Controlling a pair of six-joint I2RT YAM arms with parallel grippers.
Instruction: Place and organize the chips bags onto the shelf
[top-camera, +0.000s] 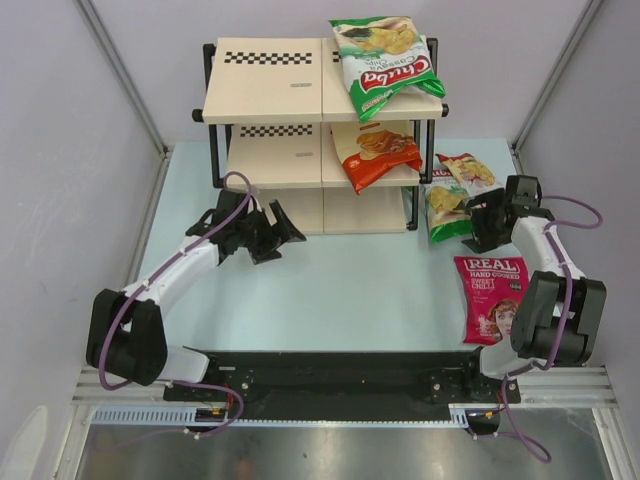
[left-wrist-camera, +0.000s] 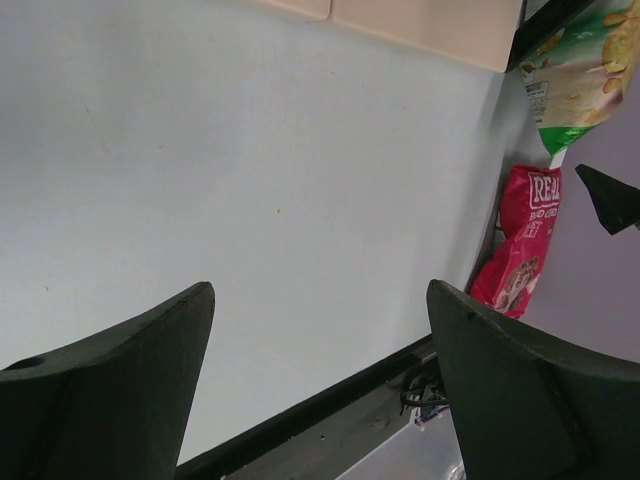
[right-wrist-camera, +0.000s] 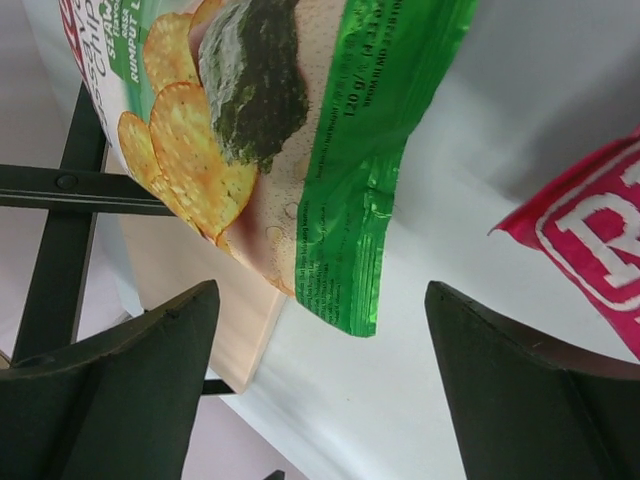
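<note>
Two bags are shelved at the right: a green bag (top-camera: 385, 62) on the top tier of the shelf (top-camera: 265, 85), the orange bag (top-camera: 375, 152) on the middle. Three are left for you on the table, right of it: second green bag (top-camera: 443, 210), red-and-white bag (top-camera: 468, 172), magenta bag (top-camera: 491, 297). The right gripper (top-camera: 478, 228) is spread wide and empty beside the second green bag; the left gripper (top-camera: 282, 240) is likewise.

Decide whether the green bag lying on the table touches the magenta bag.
Apart. The right wrist view shows a strip of bare table between the green bag and the magenta bag; the top view shows the same gap.
</note>
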